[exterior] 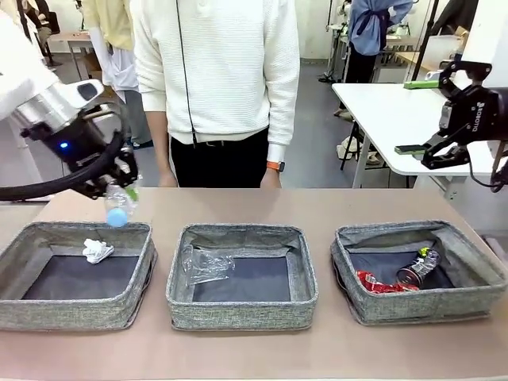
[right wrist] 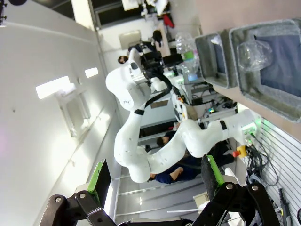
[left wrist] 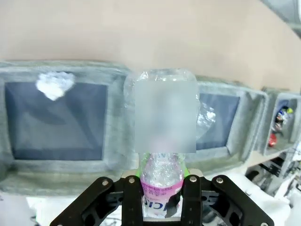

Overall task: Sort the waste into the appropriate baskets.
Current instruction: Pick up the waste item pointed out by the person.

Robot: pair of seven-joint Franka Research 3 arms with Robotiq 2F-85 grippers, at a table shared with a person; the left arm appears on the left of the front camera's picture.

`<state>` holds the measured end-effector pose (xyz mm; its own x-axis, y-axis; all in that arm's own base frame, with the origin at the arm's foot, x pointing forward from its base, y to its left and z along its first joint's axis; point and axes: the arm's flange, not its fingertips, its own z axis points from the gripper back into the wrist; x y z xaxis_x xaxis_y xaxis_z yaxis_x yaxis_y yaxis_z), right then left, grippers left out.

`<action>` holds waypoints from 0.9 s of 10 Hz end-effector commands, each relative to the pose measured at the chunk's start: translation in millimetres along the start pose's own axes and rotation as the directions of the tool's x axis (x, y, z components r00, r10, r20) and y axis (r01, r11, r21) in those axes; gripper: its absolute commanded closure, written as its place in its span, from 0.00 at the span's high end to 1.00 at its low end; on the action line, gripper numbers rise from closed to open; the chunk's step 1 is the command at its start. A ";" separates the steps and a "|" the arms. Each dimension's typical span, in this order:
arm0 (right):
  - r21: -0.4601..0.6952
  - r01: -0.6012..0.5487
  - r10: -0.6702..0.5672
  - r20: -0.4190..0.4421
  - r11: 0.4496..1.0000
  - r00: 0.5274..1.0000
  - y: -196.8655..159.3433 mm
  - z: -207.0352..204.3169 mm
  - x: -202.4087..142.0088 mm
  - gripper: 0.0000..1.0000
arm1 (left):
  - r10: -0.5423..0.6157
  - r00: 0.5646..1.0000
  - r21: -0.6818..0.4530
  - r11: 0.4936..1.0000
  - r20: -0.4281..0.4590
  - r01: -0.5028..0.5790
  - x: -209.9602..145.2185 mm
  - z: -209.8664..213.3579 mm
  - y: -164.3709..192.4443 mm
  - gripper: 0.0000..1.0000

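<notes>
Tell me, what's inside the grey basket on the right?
The grey woven basket holds a dented red can and a dark can with green marks; the near wall hides the can's underside.

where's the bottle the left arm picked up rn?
The clear bottle is clamped in the left gripper, held in the air over the far rim of the left basket, which holds the white tissue.
</notes>
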<state>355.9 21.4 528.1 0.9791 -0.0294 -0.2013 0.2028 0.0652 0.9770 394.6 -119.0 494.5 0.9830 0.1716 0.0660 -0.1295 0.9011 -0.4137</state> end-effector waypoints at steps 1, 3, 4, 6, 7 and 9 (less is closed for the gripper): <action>0.024 0.014 -0.014 0.006 1.000 1.000 4.5 -1.5 -1.0 1.00 | 0.052 0.999 -0.011 0.999 -0.014 -0.052 -8.3 46.6 -71.5 0.22; 0.024 0.014 -0.014 0.006 1.000 1.000 4.5 -1.5 -1.0 1.00 | 0.089 0.996 0.057 0.994 -0.010 -0.088 -39.4 112.9 -171.8 0.22; 0.024 0.014 -0.014 0.006 1.000 1.000 4.5 -1.5 -1.0 1.00 | 0.051 0.998 0.074 0.996 -0.039 -0.048 -52.0 131.2 -207.2 0.22; 0.024 0.014 -0.014 0.006 1.000 1.000 4.5 -1.5 -1.0 1.00 | -0.037 0.997 0.083 0.996 -0.075 0.043 -64.5 148.2 -259.8 0.22; 0.024 0.014 -0.014 0.006 1.000 1.000 4.5 -1.5 -1.0 1.00 | -0.060 0.997 0.101 0.993 -0.039 0.063 -73.1 145.7 -277.0 0.22; 0.024 0.014 -0.014 0.006 1.000 1.000 4.5 -1.5 -1.0 1.00 | -0.077 0.997 0.134 0.988 0.019 0.074 -86.3 132.1 -295.6 0.22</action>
<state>355.9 21.3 528.3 0.9792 -0.0299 -0.2009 0.2025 0.0653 0.9771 332.3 -340.8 731.6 0.9951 0.0727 0.0672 -0.0484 0.9492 -0.3108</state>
